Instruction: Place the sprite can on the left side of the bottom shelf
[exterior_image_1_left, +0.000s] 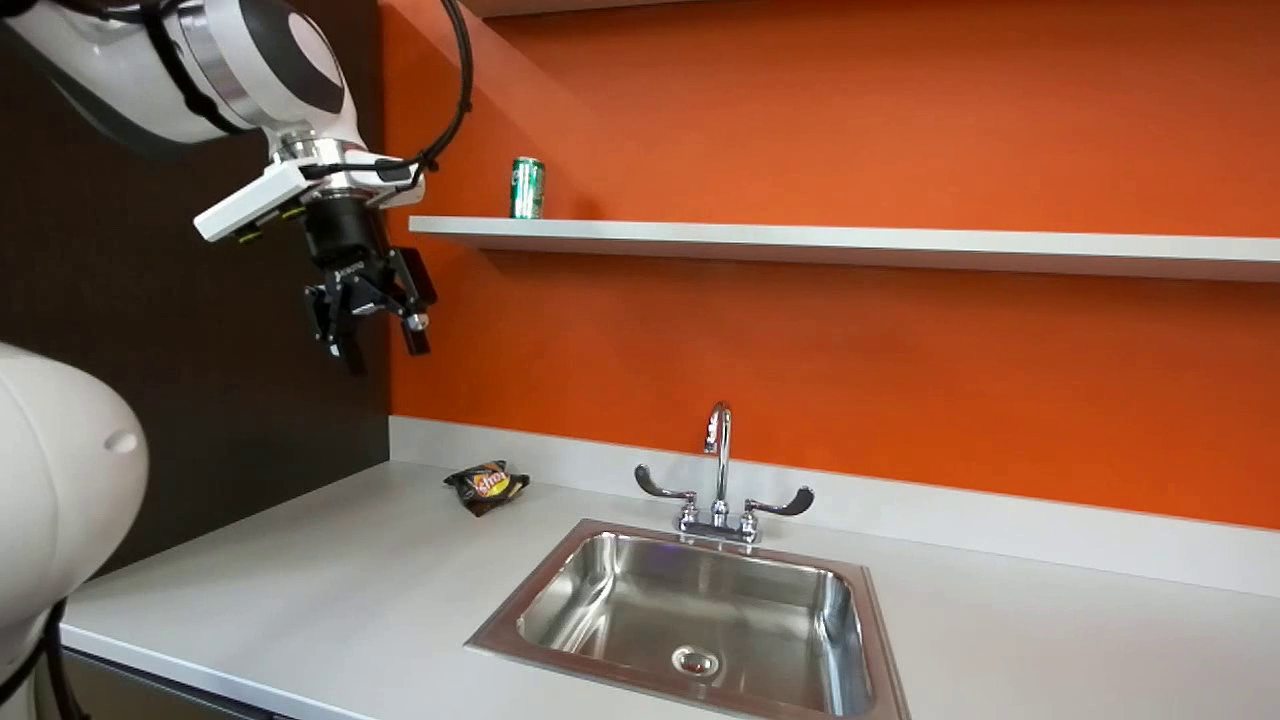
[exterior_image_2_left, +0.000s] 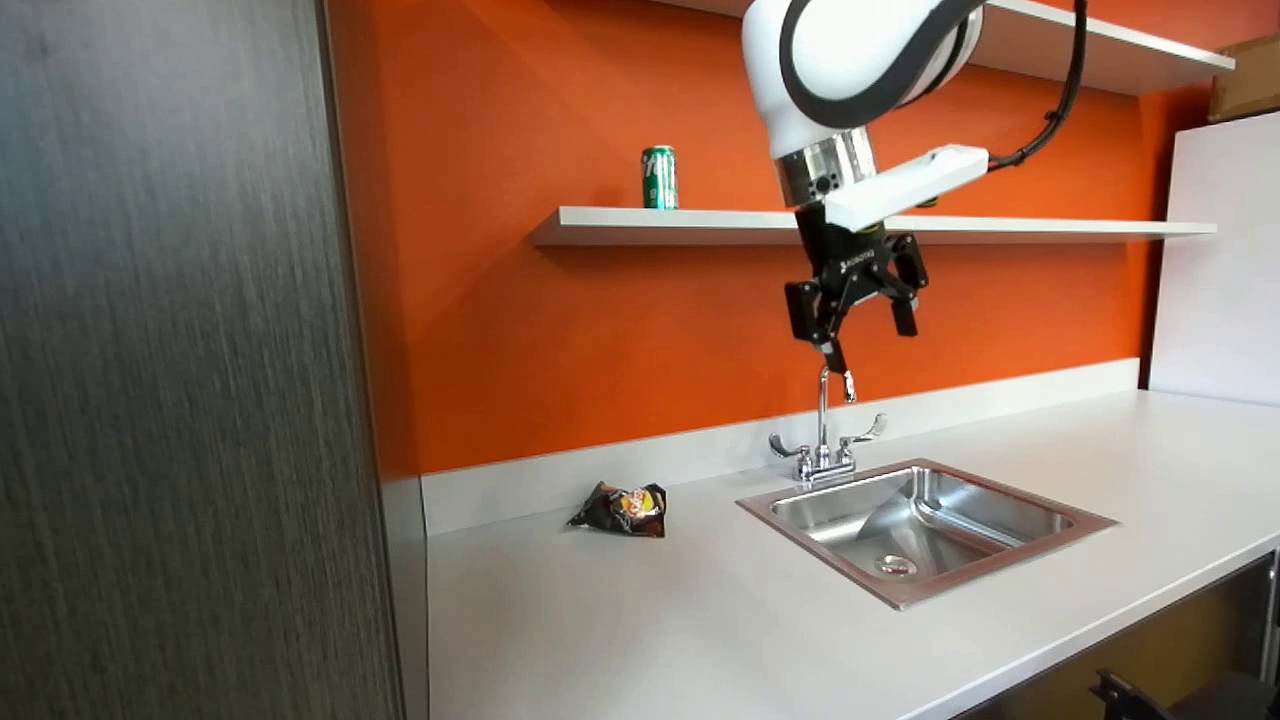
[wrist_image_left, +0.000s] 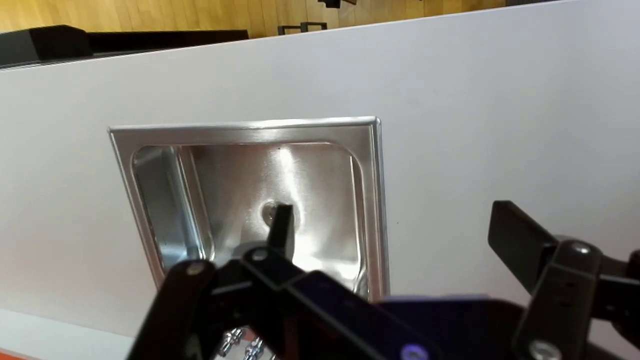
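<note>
sprite can (exterior_image_1_left: 527, 188): is standing upright toward left end of bottom shelf (exterior_image_1_left: 850, 241)
tool (exterior_image_2_left: 870, 342): is hanging wide and empty, well apart from can
placement: is looking finished; nothing obvious is remaining

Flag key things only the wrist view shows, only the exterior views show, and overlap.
Wrist view only: the wood floor.
Exterior views only: the Sprite can standing on the lower shelf, plus the black snack bag.
Both: the counter, the sink, the faucet (just a sliver in the wrist view) and the hand, open.
</note>
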